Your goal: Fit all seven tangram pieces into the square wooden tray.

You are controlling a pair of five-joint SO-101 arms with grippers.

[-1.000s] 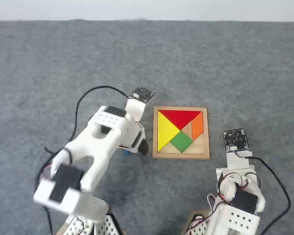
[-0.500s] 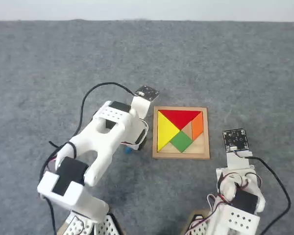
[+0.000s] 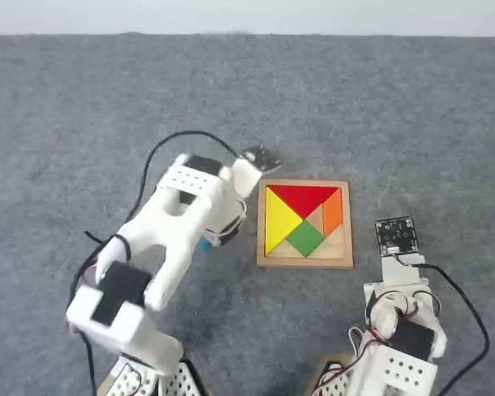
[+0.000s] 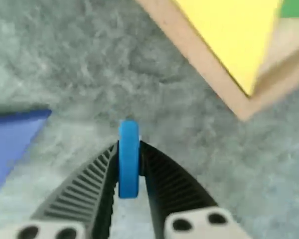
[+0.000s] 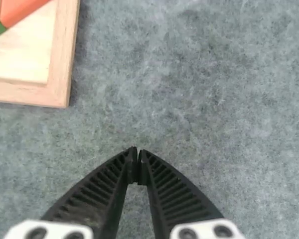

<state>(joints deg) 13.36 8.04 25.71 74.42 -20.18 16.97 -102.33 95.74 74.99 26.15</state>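
**1. Change from the earlier frames**
- The left arm (image 3: pixel 177 231) has swung its wrist farther up the worktop (image 3: pixel 396 107) and turned it toward the tray (image 3: pixel 305 264).
- In the high view, the arm's camera board (image 3: pixel 260 157) now sits just off the tray's upper left corner. It is closer to the tray than it was a second ago.
- A blue patch (image 3: pixel 205 244) under the wrist has shifted slightly away from the tray's edge. This view does not show which blue piece it belongs to.
- The right arm (image 3: pixel 400 322) and the tray contents are unchanged.

**2. Left tool**
- The left tool (image 4: pixel 129 145) is clamped on a blue piece (image 4: pixel 129 167), which is held on edge between the two fingers near a corner of the tray.
- A second blue piece (image 4: pixel 12 137) lies flat on the worktop, apart from the tray.

**3. Right tool**
- The right tool (image 5: pixel 136 167) is fully closed, with its fingertips touching and nothing between them.
- It sits over the worktop near another tray corner.

**4. Tray contents (high view)**
- The red triangle (image 3: pixel 301 198) lies along the top side.
- The yellow triangle (image 3: pixel 279 221) lies along the left side.
- The green square (image 3: pixel 305 238) is below the centre.
- The orange piece (image 3: pixel 333 212) lies along the right side.
- The lower right area shows bare wood.

**5. Markings**
- Print on the camera boards is too small to read.
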